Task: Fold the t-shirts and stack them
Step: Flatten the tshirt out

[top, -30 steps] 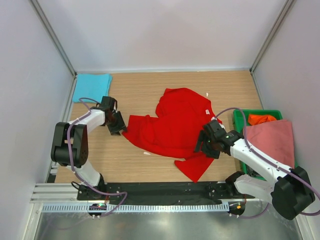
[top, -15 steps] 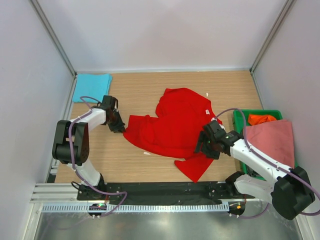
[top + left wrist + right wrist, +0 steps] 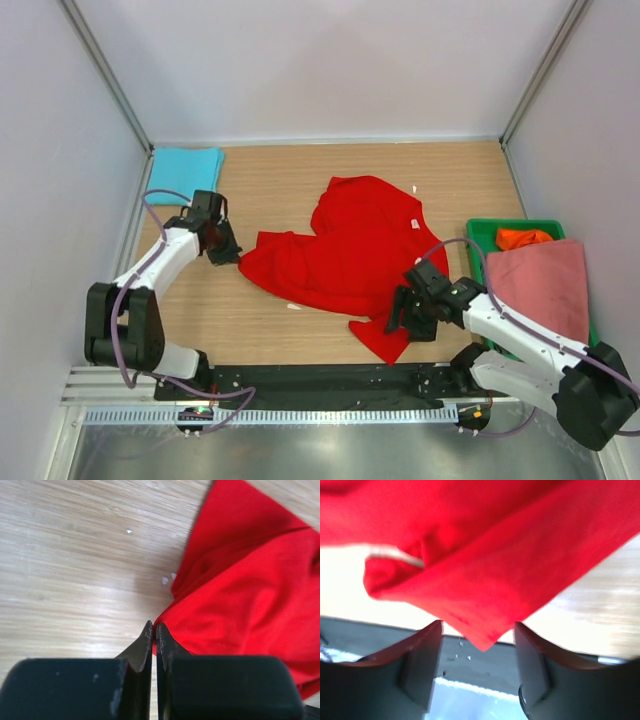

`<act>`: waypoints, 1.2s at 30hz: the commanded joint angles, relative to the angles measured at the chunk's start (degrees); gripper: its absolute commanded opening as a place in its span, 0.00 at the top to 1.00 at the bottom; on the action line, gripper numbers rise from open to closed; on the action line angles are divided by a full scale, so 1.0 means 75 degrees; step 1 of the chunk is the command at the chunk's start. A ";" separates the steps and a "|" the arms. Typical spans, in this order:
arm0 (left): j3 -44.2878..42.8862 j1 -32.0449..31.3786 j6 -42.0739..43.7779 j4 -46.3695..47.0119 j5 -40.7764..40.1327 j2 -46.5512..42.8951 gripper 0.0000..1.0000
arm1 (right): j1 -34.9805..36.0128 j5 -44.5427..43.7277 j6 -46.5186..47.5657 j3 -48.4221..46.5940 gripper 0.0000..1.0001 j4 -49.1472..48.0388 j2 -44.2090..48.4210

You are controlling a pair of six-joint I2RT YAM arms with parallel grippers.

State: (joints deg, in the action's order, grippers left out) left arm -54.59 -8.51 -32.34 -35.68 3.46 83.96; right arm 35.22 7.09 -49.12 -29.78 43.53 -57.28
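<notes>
Red t-shirt [image 3: 350,245] lies crumpled on the desk [image 3: 290,180]. Left pincer [image 3: 231,255] is clenched on its edge. Right pincer [image 3: 398,318] is released, fingers wide around a corner.

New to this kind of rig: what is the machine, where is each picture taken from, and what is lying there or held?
Two robot arms are bolted at the near edge of the table. The wide picture looks down from above and behind them; the close-ups come from a camera on each wrist. A crumpled red tee lies mid-table, a folded turquoise tee far left. At right a green crate holds an orange tee, a pink tee draped over it. The left end effector is shut, apparently pinching the red tee's left corner. The right end effector is open, straddling its near corner.
</notes>
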 commanded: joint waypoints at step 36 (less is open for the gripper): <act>0.0845 -0.0119 -0.0317 -0.0668 0.0429 -0.2265 1.00 | 0.1679 -0.0359 -0.5355 0.1275 0.67 -0.0096 0.0078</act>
State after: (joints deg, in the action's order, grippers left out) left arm -48.12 -9.10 -34.50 -39.88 5.91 69.19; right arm 47.13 8.08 -84.29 -23.00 43.18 -56.84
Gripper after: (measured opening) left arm 0.008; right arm 0.352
